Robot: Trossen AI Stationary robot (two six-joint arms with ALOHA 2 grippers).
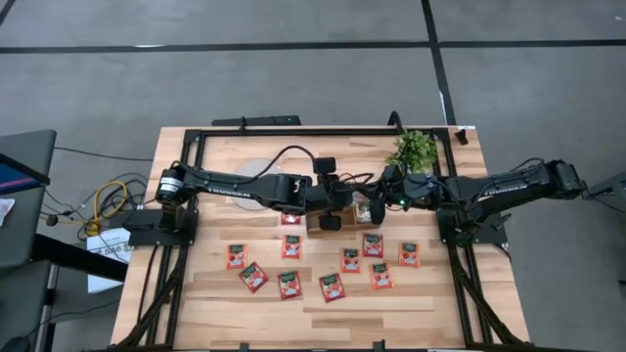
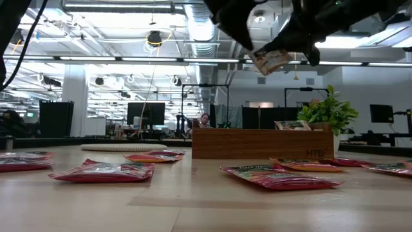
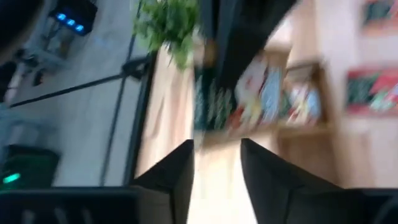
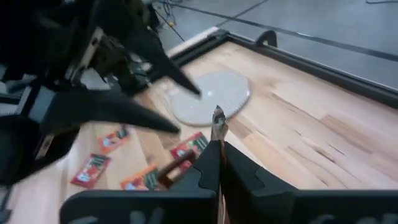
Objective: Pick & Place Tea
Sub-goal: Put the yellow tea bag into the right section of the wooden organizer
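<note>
Left tool point(image 1: 344, 198): over the wooden tray point(image 2: 262, 143) at mid-bench, fingers point(image 3: 177, 171) parted with a clear gap between them and nothing in it. The left wrist view is blurred.

Right tool point(image 1: 376, 205): just beside the left tool, tips nearly meeting it above the tray. Fingers point(image 4: 214, 165) pressed together on a thin sachet point(image 4: 218, 121) held edge-on; the low view shows this pale sachet point(image 2: 270, 61) hanging in the air above the tray.

Tray: brown, low-walled, directly under both tools. At least one sachet stands up above its rim on the plant side. The left wrist view shows several packets inside its compartments; which compartment holds what I cannot tell.

Loose tea sachets point(image 1: 333, 286): about ten red ones lie flat on the bench point(image 1: 411, 313), spread in a loose band on the near side of the tools, well apart from both. One more red sachet point(image 1: 291, 219) lies just beside the tray under the left arm.

White disc point(image 4: 211, 96): round, flat on the bench behind the left arm, beyond the tools on the far side from the loose sachets.

Plant point(image 1: 415, 149): small green plant near the far edge of the bench, close to the right arm.

Cables point(image 1: 103, 205): yellow and dark loops on the floor off the left side of the bench.
</note>
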